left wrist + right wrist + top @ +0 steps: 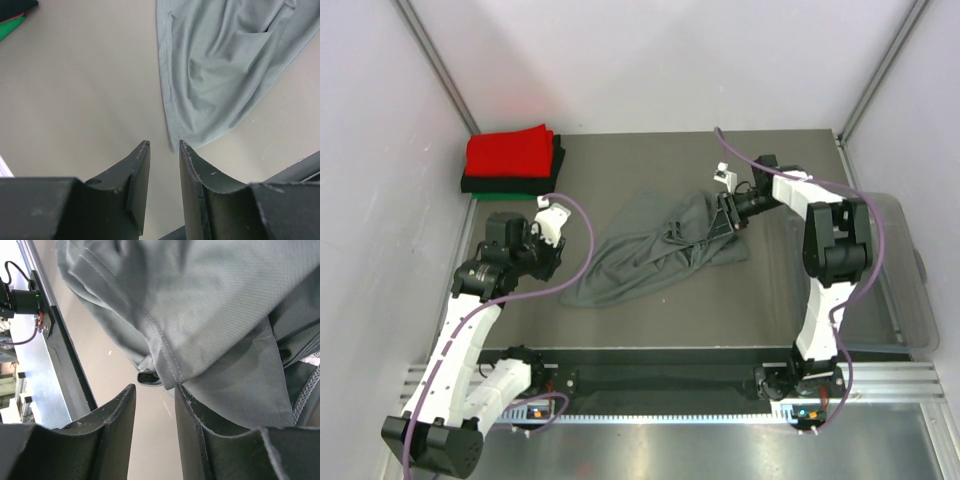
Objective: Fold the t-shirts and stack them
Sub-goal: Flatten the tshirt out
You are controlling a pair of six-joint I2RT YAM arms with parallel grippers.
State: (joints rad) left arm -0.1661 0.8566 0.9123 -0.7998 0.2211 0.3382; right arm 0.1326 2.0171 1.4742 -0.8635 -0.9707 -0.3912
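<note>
Item: dark grey t-shirt (650,250), crumpled mid-surface (720,315), bunched toward my right tool (156,387). A hem lies at its tips; whether it is pinched, I cannot tell. My left tool (165,145): narrowly spread, empty, beside the shirt's edge. Advice: take opposite corners and draw flat before folding.

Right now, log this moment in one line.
dark grey cloth t-shirt: crumpled, unfolded | right gripper: at its edge, grip unclear | left gripper: open, empty | red folded t-shirt: tops stack back-left

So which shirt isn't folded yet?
The grey shirt, lying crumpled mid-table; the others sit neatly folded in the red-topped stack at the back corner.
</note>
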